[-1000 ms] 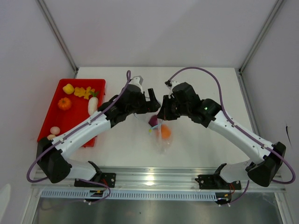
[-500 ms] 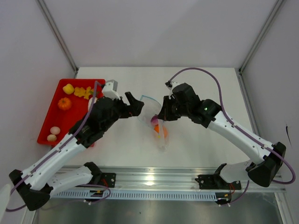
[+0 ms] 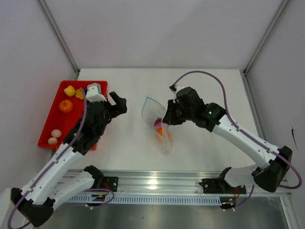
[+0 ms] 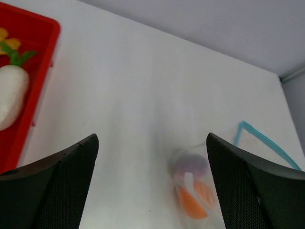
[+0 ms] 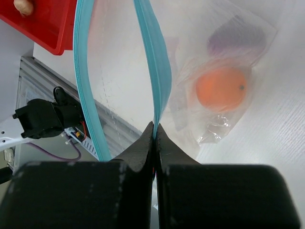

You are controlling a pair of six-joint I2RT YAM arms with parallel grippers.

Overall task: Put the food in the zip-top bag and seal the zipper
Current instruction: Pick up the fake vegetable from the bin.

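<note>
The clear zip-top bag [image 3: 159,125] hangs mid-table with its mouth open, the blue-teal zipper [image 3: 147,102] forming a loop. An orange piece [image 5: 221,88] and a purple piece [image 5: 237,40] of the food sit inside it; both also show in the left wrist view [image 4: 193,202]. My right gripper [image 3: 167,116] is shut on the zipper edge [image 5: 155,71] and holds the bag up. My left gripper [image 3: 116,105] is open and empty, between the red tray and the bag. More food lies in the red tray: a white radish [image 4: 10,98], yellow pieces [image 3: 70,90], an orange pumpkin [image 3: 65,106], two eggs [image 3: 55,136].
The red tray [image 3: 52,119] lies along the table's left edge. Metal frame posts rise at the back corners. An aluminium rail [image 3: 157,181] with the arm bases runs along the near edge.
My left arm has let go near the bag's mouth and pulled back left toward the red tray. The bag's mouth now stands open, held only by my right gripper.
</note>
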